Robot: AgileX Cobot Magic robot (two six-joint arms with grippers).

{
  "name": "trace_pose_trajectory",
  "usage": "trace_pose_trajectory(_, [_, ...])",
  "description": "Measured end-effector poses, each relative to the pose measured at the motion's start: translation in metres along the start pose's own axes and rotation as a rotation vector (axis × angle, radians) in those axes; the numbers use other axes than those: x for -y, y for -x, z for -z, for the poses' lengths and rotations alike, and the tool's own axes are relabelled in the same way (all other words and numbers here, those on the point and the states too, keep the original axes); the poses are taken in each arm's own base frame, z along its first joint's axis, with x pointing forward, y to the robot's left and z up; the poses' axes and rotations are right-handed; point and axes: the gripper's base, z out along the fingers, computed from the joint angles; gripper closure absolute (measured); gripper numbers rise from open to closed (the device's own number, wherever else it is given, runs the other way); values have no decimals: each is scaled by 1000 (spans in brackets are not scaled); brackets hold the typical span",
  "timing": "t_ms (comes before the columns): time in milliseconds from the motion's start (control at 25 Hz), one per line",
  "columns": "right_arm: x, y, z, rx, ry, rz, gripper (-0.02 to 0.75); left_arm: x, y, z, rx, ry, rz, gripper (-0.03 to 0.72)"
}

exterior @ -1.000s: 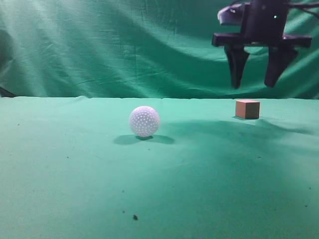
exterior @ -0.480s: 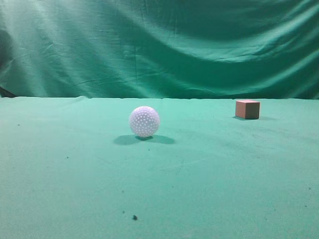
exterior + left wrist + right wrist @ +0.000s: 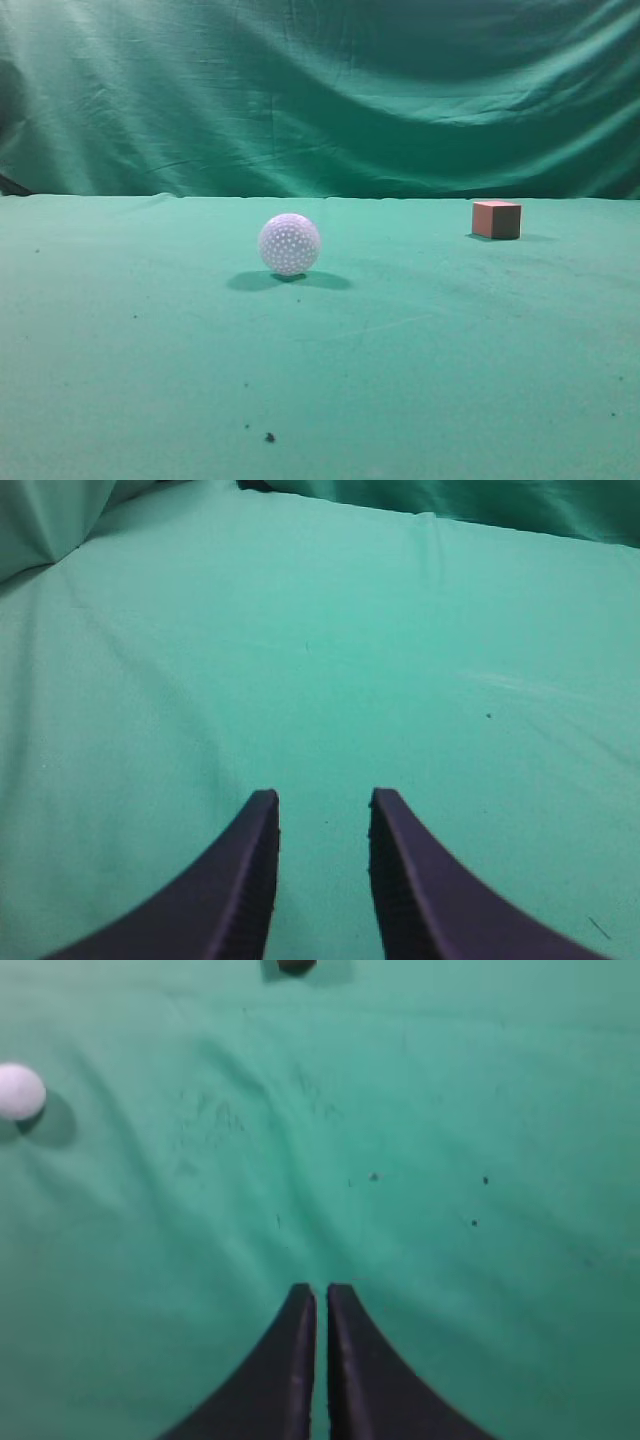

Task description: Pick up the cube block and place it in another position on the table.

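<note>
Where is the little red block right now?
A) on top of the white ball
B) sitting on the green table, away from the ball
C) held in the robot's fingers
B: the cube block sits alone on the table, well apart from the white ball, with no fingers near it.

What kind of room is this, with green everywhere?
Probably a robot test setup, not a home. A table in green cloth stands before a wrinkled green curtain, holding only a white ball and a small cube block.
</note>
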Motion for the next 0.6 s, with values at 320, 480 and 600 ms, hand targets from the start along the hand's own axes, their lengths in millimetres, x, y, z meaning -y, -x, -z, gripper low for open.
trace_pose_trajectory(320, [15,-3,2,98,-87,46,738,0,0,0,0,0,0,426])
trace_pose_trajectory(480, [25,-16,-5,378,-67,22,738,0,0,0,0,0,0,426])
trace_pose_trajectory(600, [31,-42,-22,525,-86,-16,738,0,0,0,0,0,0,426])
